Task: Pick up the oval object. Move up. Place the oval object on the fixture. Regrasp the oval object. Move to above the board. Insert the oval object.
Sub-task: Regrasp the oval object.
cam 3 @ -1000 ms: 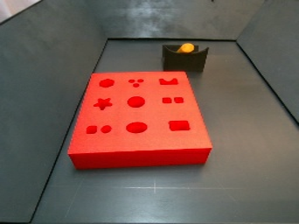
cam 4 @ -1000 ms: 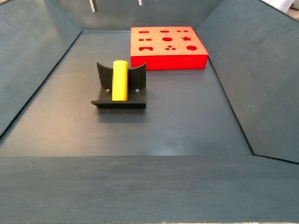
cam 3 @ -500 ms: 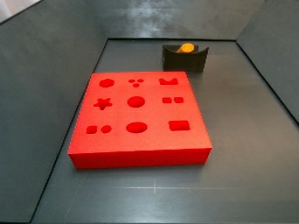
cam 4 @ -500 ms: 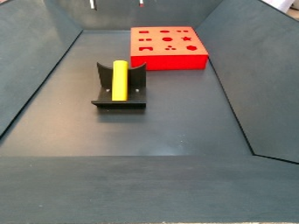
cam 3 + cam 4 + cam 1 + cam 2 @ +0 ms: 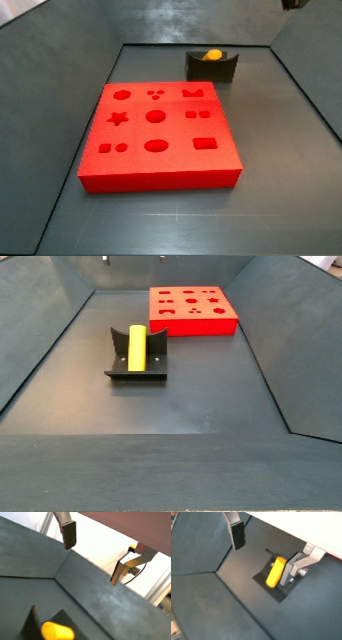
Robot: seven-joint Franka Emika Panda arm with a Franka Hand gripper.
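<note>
The peg [image 5: 135,346] lies lengthwise in the notch of the fixture [image 5: 136,374], left of and nearer than the board [image 5: 191,310], evidently parked for regrasping, while the pincer [image 5: 267,539] hangs above it, released and empty, fingers [image 5: 237,536] wide apart.

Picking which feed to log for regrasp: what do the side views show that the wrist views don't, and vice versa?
Only the side views show the large flat red board with its shaped cutouts, lying on the dark floor apart from the fixture.

Only the wrist views show the gripper clearly: flat silver fingers with dark pads, spread wide with nothing between them, raised above the floor.

Both show the small yellow-orange oval object, lying in the notch of the dark fixture; a wrist view shows them past the gripper's fingers, untouched.
</note>
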